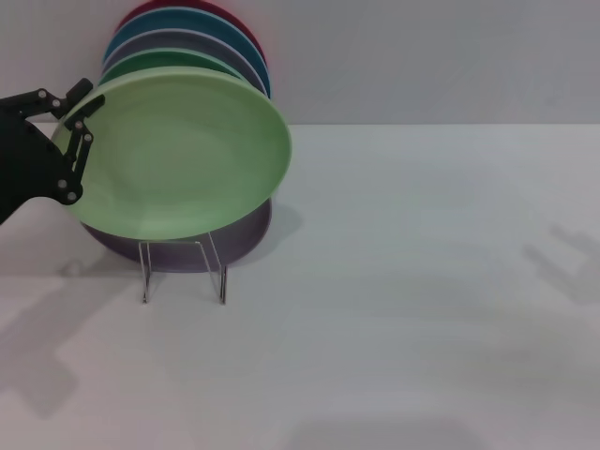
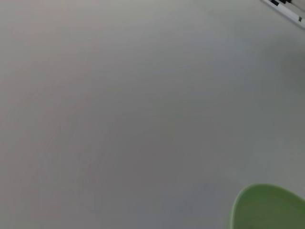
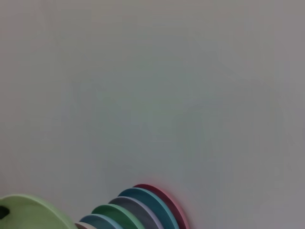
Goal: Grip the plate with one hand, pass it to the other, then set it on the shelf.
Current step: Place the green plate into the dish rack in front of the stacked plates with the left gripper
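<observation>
The light-green plate (image 1: pixel 183 155) is held tilted in the air in front of the plates on the shelf, its face toward me. My left gripper (image 1: pixel 82 122) is shut on its left rim, at the left edge of the head view. The plate's rim also shows in the left wrist view (image 2: pixel 269 207) and the right wrist view (image 3: pixel 33 212). The shelf's wire front loop (image 1: pixel 183 272) stands on the table just below the plate. My right gripper is out of view.
Standing in a row on the shelf behind the held plate are a red plate (image 1: pixel 246 28), a teal plate (image 1: pixel 183 22), a lilac plate (image 1: pixel 178 42) and a darker green plate (image 1: pixel 155 64). A purple plate (image 1: pixel 239 236) leans at the front. A white table (image 1: pixel 422 309) stretches to the right.
</observation>
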You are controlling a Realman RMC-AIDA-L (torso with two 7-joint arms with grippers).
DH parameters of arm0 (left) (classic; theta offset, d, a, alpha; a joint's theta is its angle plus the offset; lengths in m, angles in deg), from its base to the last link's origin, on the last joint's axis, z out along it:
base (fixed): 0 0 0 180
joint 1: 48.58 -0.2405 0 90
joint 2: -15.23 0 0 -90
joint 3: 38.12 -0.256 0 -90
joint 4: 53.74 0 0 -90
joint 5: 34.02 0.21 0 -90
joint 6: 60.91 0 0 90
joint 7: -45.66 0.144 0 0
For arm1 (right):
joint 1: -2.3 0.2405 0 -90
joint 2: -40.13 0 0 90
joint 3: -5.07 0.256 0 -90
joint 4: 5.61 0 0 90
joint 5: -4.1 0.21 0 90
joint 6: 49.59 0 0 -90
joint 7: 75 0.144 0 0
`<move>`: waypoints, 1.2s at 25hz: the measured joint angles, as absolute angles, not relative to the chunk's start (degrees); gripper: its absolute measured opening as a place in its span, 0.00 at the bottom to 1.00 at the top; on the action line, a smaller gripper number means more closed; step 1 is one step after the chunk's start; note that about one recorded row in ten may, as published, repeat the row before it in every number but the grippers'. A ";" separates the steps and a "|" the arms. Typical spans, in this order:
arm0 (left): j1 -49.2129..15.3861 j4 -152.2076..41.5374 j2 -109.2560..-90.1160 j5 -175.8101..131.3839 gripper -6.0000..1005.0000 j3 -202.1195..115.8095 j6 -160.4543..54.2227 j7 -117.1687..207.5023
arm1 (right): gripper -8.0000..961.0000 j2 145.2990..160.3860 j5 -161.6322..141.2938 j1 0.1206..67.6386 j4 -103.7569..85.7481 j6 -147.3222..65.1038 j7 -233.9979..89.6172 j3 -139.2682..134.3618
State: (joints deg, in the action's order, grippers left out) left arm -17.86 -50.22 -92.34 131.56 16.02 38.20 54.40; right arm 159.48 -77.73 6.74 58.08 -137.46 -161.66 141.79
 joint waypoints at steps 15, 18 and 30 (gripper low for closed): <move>-16.82 -51.30 -92.07 131.56 0.13 13.30 36.69 55.90 | 0.68 159.49 -77.81 6.89 58.07 -137.93 -161.82 141.73; -16.38 -51.54 -91.54 131.56 0.14 12.02 36.64 55.73 | 0.68 159.45 -77.88 6.93 58.04 -138.03 -161.83 141.29; -16.87 -52.58 -93.81 131.25 0.16 13.75 34.50 60.39 | 0.68 159.44 -77.63 7.53 58.02 -138.72 -161.83 140.95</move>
State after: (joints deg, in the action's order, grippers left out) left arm -16.87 -52.58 -93.81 131.25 13.75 34.50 60.39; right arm 159.44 -77.63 7.53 58.02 -138.72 -161.83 140.95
